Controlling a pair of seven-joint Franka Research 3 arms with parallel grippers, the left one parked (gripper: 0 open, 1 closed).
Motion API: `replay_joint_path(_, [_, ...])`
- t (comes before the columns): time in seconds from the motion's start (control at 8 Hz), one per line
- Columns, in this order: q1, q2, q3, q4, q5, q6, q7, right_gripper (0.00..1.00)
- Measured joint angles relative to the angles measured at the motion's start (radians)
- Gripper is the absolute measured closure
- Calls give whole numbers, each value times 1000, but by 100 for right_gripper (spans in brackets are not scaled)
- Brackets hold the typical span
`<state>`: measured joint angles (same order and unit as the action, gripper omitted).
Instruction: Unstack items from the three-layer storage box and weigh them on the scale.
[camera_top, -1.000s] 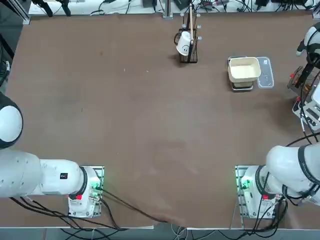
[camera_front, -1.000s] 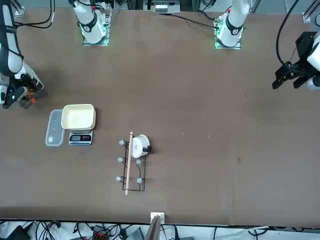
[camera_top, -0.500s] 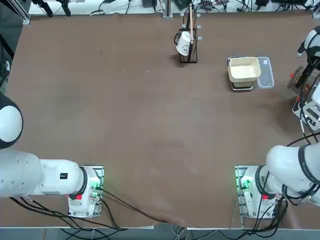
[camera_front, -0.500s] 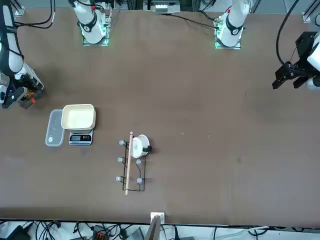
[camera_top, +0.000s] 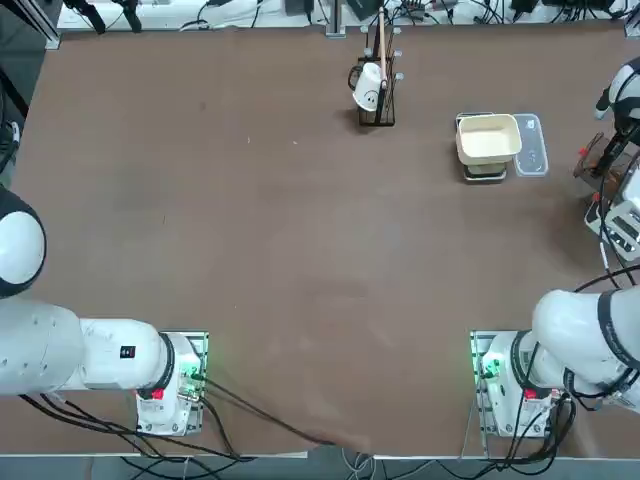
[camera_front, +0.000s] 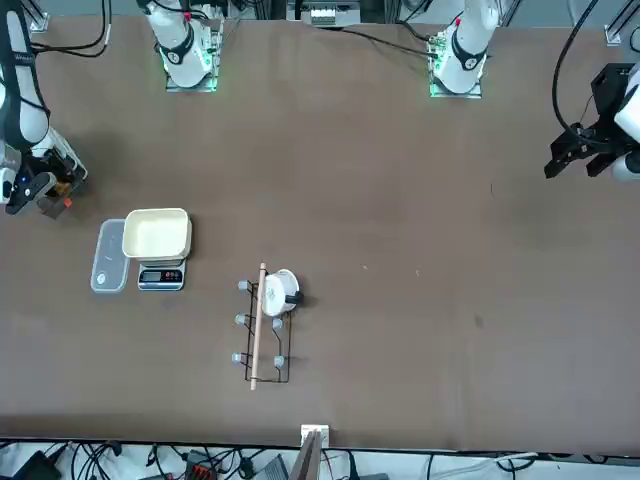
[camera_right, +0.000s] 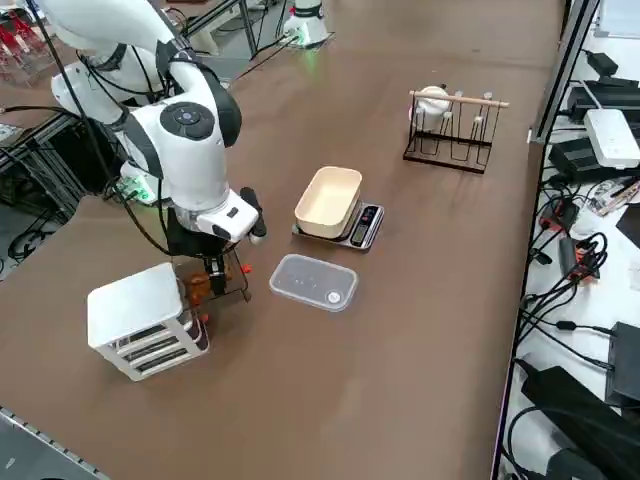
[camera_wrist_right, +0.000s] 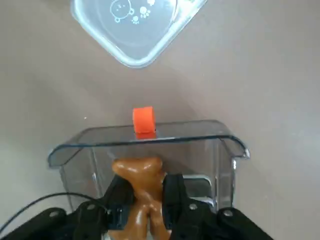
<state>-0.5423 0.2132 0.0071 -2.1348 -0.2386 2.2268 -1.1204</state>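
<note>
brown, lobed food-like piece (camera_wrist_right: 140, 192) sits between the two black fingers (camera_wrist_right: 172, 192) of the right gripper (camera_wrist_right: 144, 200), whose jaws press against its sides in a grasp, inside a clear drawer (camera_wrist_right: 150, 150) with an orange tab (camera_wrist_right: 144, 121) on its front wall. in the right side view the right gripper (camera_right: 208, 270) points down just beside the three-layer storage box (camera_right: 140, 318), a white slatted unit standing near the table's corner, and the drawer juts out from it toward the scale. the scale (camera_right: 361, 225) stands well apart from the box, carrying a cream tub (camera_right: 328, 202) on its platform; a pale translucent lid (camera_right: 314, 282) lies flat on the table (camera_right: 420, 330) between scale and box, apart from both. a black wire rack (camera_right: 448, 130) with a white cup (camera_right: 433, 100) stands farther along the table. in the top view the scale (camera_top: 486, 172) and tub (camera_top: 488, 138) lie near the right edge.
</note>
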Motion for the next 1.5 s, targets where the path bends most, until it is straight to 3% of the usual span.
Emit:
replay_joint_path(0.5, [16,-40,21,35,26,-92,25,65])
replay_joint_path(0.88, [65,-101,31,118,154,-218,110,65])
replay_joint_path(1.12, [144,-107,37,154,231,-285,293,65])
replay_joint_path(1.5, [294,-46,44,156,268,-264,679,65])
